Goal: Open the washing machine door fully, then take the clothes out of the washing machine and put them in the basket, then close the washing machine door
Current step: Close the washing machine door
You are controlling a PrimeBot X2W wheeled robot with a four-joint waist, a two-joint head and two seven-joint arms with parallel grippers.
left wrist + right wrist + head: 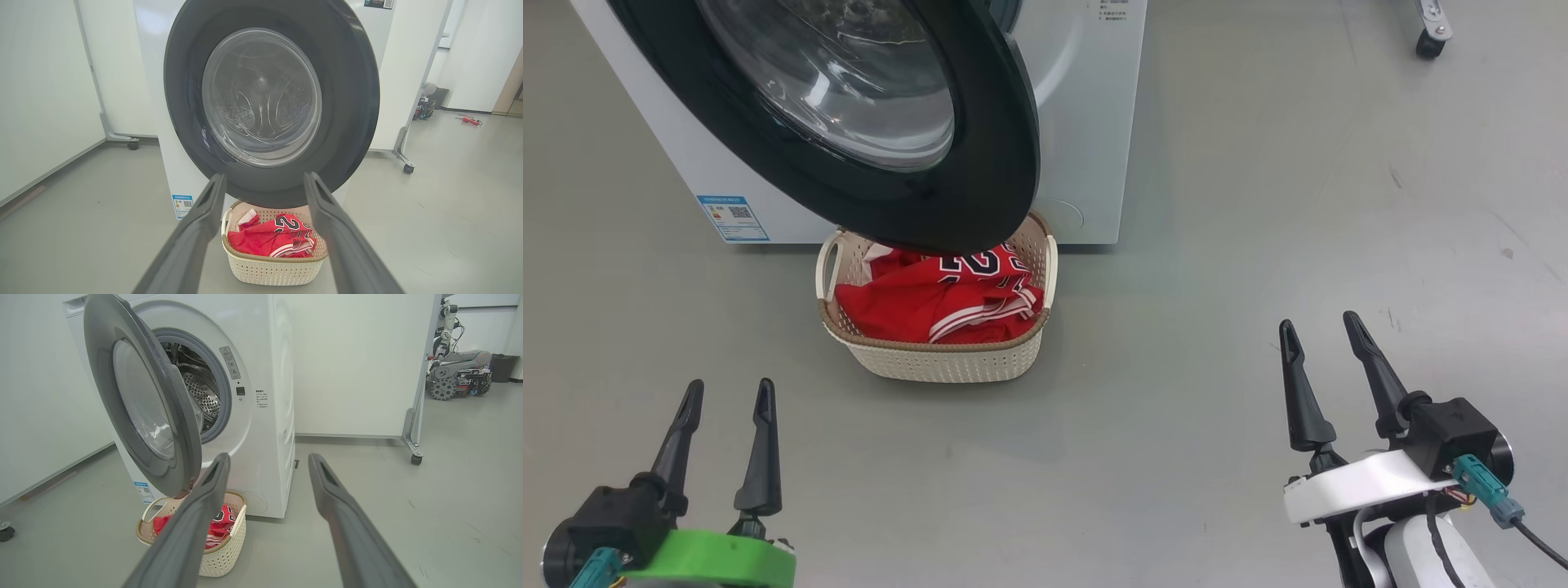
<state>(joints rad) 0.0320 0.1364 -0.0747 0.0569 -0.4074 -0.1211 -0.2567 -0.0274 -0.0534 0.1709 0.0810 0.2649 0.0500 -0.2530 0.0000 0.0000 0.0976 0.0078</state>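
The white washing machine (pixel 1086 122) (pixel 265 437) stands ahead with its round black-rimmed door (pixel 980 163) (pixel 347 102) (pixel 102 355) swung partly out over the basket. Behind the door, the steel drum (pixel 200 396) shows with no fabric visible in it. The cream basket (pixel 947 363) (pixel 269 271) (pixel 226 551) sits on the floor just under the door's lower edge. The red clothes (pixel 907 302) (pixel 261 241) (pixel 220 522) lie inside it. My left gripper (pixel 729 396) (pixel 263 179) hangs open low at the left, my right gripper (pixel 1319 327) (pixel 267 459) open at the right, both well short of the basket and holding nothing.
Grey floor stretches all around. A wheeled white partition (pixel 412 453) (pixel 404 163) stands right of the machine, and another robot (pixel 457 371) is parked beyond it. A white wall (pixel 41 102) runs along the left, with a caster foot (pixel 131 143) near it.
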